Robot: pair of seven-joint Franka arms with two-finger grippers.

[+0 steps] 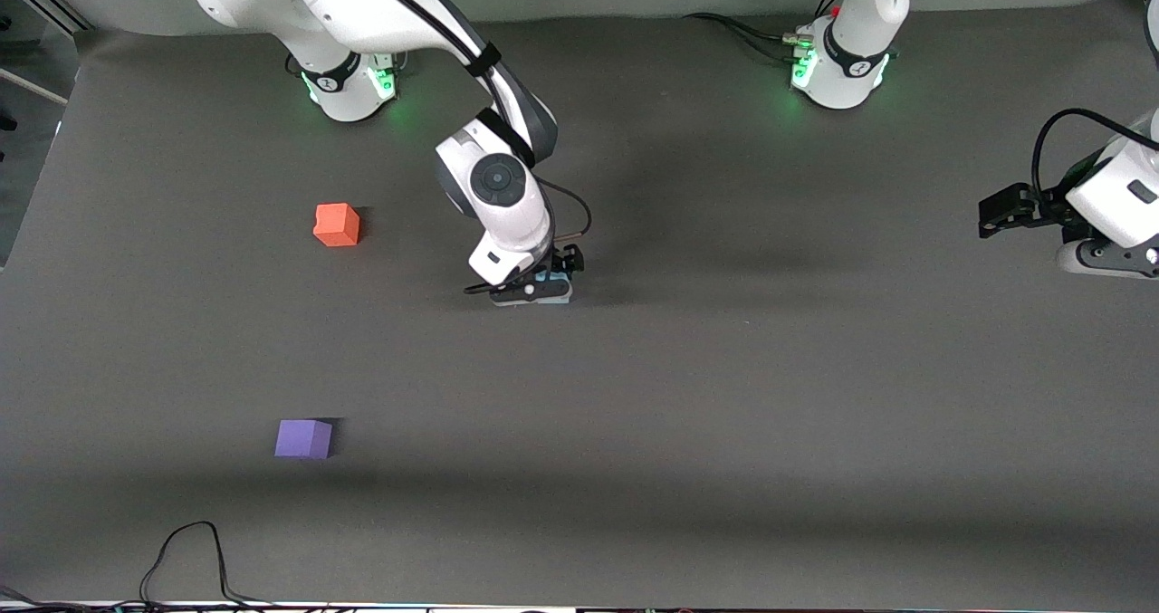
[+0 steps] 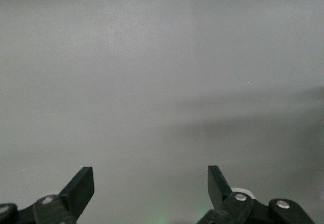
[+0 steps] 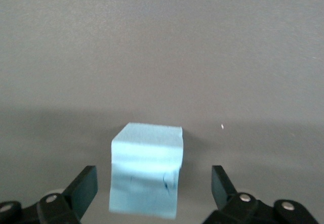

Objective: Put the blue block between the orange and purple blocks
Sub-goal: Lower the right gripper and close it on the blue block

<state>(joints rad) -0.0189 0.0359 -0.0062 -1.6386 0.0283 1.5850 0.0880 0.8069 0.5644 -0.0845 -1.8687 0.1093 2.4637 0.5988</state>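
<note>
The right gripper (image 1: 541, 289) is coming down to the small sky-blue matte foam cube (image 3: 147, 169) on the grey table (image 1: 815, 396), fingers spread either side — not touching it. That cube lies toward the left arm's end from the orange-red matte cube (image 1: 337, 225), the violet-purple matte cube (image 1: 303, 438) nearer the front camera than both. The left gripper (image 2: 151, 189) waits above the table's edge — fingers spread, empty.

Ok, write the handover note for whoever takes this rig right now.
Right gripper: open, coming down above the blue block, fingers apart from it on both sides.
Left gripper: open, waiting at the left arm's end of the table.
Orange block and purple block: toward the right arm's end, purple nearer the front camera.
Under way: approach.
Left: grasp, carry, place blue between them.
</note>
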